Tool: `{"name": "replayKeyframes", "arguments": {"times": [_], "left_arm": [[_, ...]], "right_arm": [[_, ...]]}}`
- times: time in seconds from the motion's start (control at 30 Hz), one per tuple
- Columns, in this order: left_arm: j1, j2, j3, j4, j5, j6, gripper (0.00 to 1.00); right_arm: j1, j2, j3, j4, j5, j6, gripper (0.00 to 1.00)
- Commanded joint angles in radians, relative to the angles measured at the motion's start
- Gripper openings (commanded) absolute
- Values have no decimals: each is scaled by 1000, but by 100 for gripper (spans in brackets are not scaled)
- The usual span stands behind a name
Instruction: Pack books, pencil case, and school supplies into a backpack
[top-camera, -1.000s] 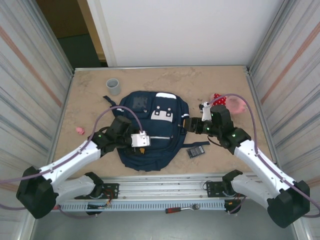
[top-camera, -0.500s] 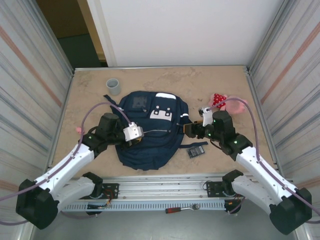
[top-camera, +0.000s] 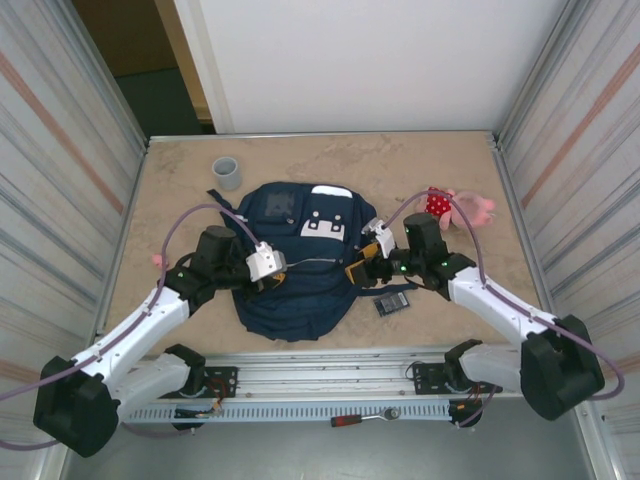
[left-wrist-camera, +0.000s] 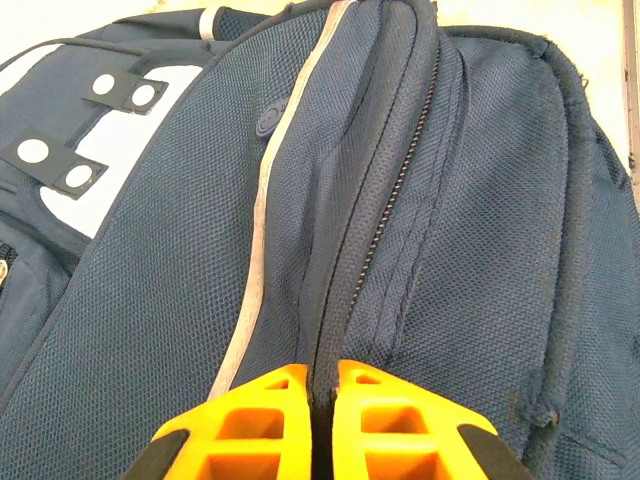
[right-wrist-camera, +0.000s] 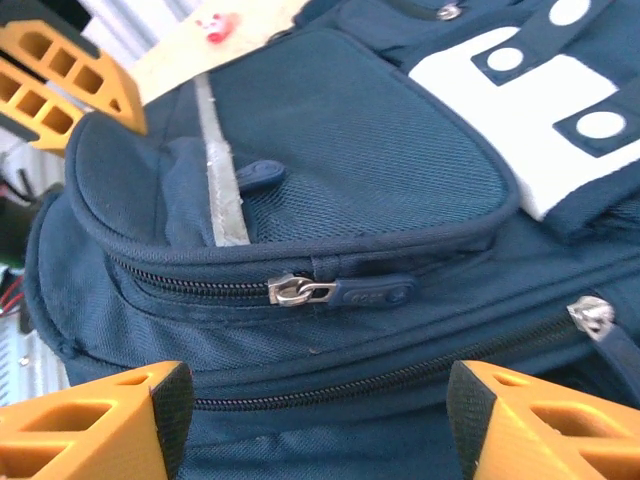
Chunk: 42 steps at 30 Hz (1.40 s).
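The navy backpack (top-camera: 300, 265) lies flat mid-table, white patches toward the back. My left gripper (top-camera: 274, 268) is on its left half, shut on a fold of fabric beside a zipper line (left-wrist-camera: 322, 375). The backpack (left-wrist-camera: 470, 200) stretches away from those fingers. My right gripper (top-camera: 358, 268) sits at the bag's right edge, open, its fingers (right-wrist-camera: 150, 420) spread either side of the closed lower zipper. A silver slider with a blue zipper pull (right-wrist-camera: 340, 292) lies just beyond them. A dark grey grid-faced piece (top-camera: 393, 302) lies right of the bag. The book is out of view.
A grey cup (top-camera: 226, 172) stands at the back left. A pink and red plush toy (top-camera: 455, 206) lies at the right, behind my right arm. A small pink bit (top-camera: 158, 261) is at the left. A slim grey piece with a red end (top-camera: 362, 418) rests on the front rail.
My right gripper has swung left from beside the bag onto its right edge. My left gripper closed on the bag's front, then held still.
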Motion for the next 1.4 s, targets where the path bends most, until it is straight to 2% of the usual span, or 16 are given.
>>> {"name": "replayKeyframes", "arguments": {"times": [0.0, 0.23, 0.5, 0.6, 0.77, 0.9, 1.0, 1.2, 1.37], "left_arm": [[13, -10, 9, 88, 76, -33, 0], [22, -9, 6, 103, 83, -44, 0], [31, -9, 5, 118, 103, -52, 0], [33, -10, 4, 123, 97, -55, 0], [42, -5, 4, 122, 47, -59, 0], [48, -1, 7, 121, 47, -53, 0], [48, 4, 9, 121, 48, -55, 0], [50, 7, 10, 132, 70, -63, 0], [51, 0, 3, 144, 90, -73, 0]], "right_arm": [[-27, 63, 54, 43, -186, -64, 69], [-25, 154, 98, 42, -304, -81, 71], [-27, 240, 150, 58, -211, -59, 71], [-25, 254, 163, 42, -227, -60, 70], [-12, 239, 188, -69, -336, -99, 63], [-6, 202, 193, -131, -390, -106, 49], [-1, 195, 211, -162, -407, -109, 45], [-3, 208, 220, -149, -328, -114, 52], [-21, 218, 221, -89, -237, -57, 65]]}}
